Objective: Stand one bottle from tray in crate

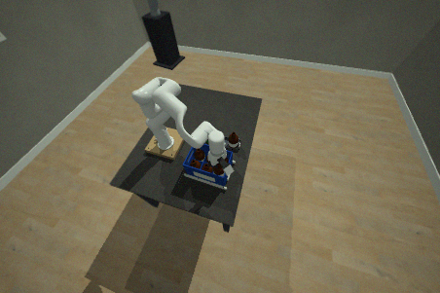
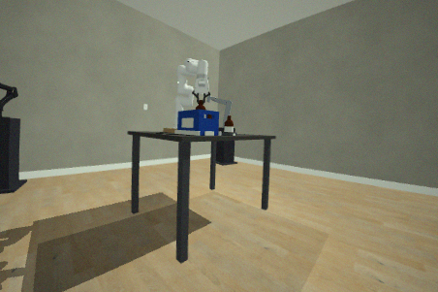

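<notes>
Seen from the top: a white arm [image 1: 167,108] bolted to a wooden base plate [image 1: 152,151] at the left side of a dark surface [image 1: 243,108], bent forward and down over a blue crate [image 1: 206,174]. Brown bottle tops showing in several of the crate's cells, exact count not readable at this size. Gripper [image 1: 214,159] pointed down above the crate's right half, mostly hidden under the white wrist. Just beyond the crate's far right corner, a brown bottle [image 1: 234,138] upright on the tray [image 1: 238,147], tray itself barely visible as a pale edge. Black pedestal [image 1: 163,37] with a grey mast against the far wall, well apart from the surface. Seen from the exterior: same surface [image 2: 145,134] on four dark legs, crate [image 2: 191,121] near its middle, arm [image 2: 186,88] rising behind. Gripper [image 2: 201,99] directly above the crate, dark fingers [image 2: 196,94] angled down and pinching the neck of a held bottle [image 2: 200,106]. Held bottle upright, its shoulder and cap above the crate's rim, lower body out of sight behind the blue wall; cannot tell whether its base touches a cell floor. To the right of the crate, the tray bottle [image 2: 229,125] with a pale label, upright, apart from the crate.
</notes>
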Motion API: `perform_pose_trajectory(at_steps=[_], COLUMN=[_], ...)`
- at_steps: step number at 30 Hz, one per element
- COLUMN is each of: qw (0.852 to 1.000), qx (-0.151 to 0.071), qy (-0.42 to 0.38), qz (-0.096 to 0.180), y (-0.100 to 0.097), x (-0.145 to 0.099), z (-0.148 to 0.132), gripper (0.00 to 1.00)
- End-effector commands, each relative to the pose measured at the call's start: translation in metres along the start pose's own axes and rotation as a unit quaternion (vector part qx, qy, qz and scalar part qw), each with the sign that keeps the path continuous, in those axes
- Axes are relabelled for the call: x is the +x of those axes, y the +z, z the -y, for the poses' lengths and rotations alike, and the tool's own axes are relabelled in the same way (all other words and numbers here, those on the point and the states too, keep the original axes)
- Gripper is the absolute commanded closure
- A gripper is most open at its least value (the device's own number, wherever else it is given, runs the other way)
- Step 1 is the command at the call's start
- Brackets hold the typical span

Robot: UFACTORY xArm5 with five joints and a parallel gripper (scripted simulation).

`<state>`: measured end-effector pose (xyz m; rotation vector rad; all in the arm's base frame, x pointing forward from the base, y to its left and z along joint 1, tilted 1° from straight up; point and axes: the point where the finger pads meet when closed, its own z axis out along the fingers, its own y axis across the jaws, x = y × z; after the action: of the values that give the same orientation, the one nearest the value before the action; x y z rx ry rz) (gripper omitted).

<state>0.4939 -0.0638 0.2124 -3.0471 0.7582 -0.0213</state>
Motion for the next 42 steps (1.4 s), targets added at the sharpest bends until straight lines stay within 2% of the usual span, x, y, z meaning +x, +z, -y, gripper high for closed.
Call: perform_pose_trajectory(at_steps=[1,18,42], qw=[1.0,1.0,1.0], qx=[0.001,0.001,0.001], qy=[0.0,0.0,0.0], qz=[-0.002,-0.002,-0.002], y=[0.003,0.018,0.022], x=[0.001,0.001,0.001], z=[0.0,0.0,0.0], gripper=[1.0,1.0,1.0])
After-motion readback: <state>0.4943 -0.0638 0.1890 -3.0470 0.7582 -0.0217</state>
